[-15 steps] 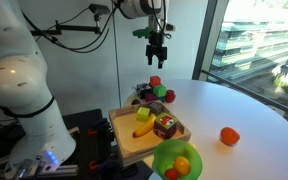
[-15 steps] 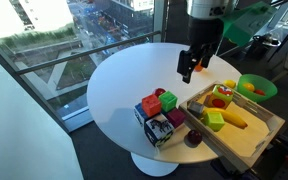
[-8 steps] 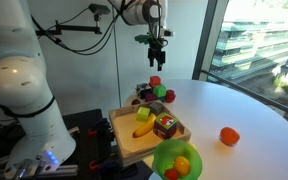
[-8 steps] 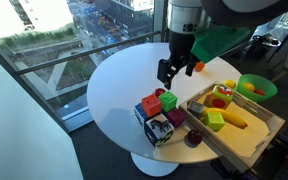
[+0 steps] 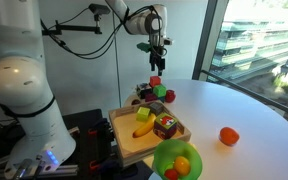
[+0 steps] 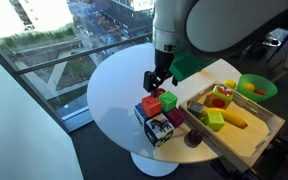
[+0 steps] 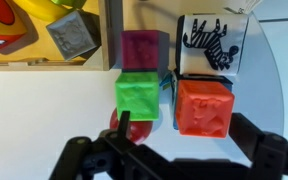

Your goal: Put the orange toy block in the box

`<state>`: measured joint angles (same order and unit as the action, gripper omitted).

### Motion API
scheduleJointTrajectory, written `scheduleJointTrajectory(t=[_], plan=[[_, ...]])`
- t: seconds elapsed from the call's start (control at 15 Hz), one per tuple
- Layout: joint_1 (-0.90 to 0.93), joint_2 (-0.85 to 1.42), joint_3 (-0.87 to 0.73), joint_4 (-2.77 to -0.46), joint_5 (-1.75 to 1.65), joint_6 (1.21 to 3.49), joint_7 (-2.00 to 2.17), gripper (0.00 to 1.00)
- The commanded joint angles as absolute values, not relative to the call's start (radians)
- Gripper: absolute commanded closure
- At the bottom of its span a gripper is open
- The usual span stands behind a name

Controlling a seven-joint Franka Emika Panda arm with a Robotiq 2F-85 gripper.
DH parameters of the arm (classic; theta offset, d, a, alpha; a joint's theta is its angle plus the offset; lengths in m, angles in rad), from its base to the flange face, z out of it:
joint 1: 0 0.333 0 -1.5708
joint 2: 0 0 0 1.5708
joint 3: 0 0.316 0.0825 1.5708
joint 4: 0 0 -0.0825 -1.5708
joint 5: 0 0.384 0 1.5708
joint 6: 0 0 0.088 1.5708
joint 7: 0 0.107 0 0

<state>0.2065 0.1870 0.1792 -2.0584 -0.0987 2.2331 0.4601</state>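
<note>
The orange toy block (image 7: 203, 106) is a small red-orange cube on top of another block, beside a green cube (image 7: 137, 96). It also shows in both exterior views (image 6: 152, 105) (image 5: 154, 82), in a cluster of blocks just outside the box. The box (image 6: 246, 148) is a shallow light-wood tray at the table's edge; its rim shows in the wrist view (image 7: 44, 66) and in an exterior view (image 5: 121, 133). My gripper (image 7: 189, 140) is open and empty, hovering above the orange block (image 6: 156, 80) (image 5: 156, 62).
A purple cube (image 7: 142, 50), a zebra-print block (image 7: 212, 42) and a dark red ball (image 7: 113, 120) crowd the orange block. The tray holds a grey block (image 7: 71, 35), a banana and other toys. A green bowl (image 6: 256, 87) and a round orange fruit (image 5: 229, 136) stand further off.
My gripper has moved from over the table's middle toward the block cluster and come lower, now above the orange block. The blocks have not moved.
</note>
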Motion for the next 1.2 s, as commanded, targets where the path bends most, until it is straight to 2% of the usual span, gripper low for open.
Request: scheduleJointTrajectory(t=[0.0, 1.13], plan=[[0.215, 0.231, 0.168, -2.009, -0.048, 2.242, 0.454, 0.00], [0.304, 0.374, 0.119, -1.917, -0.090, 2.255, 0.524, 0.00]])
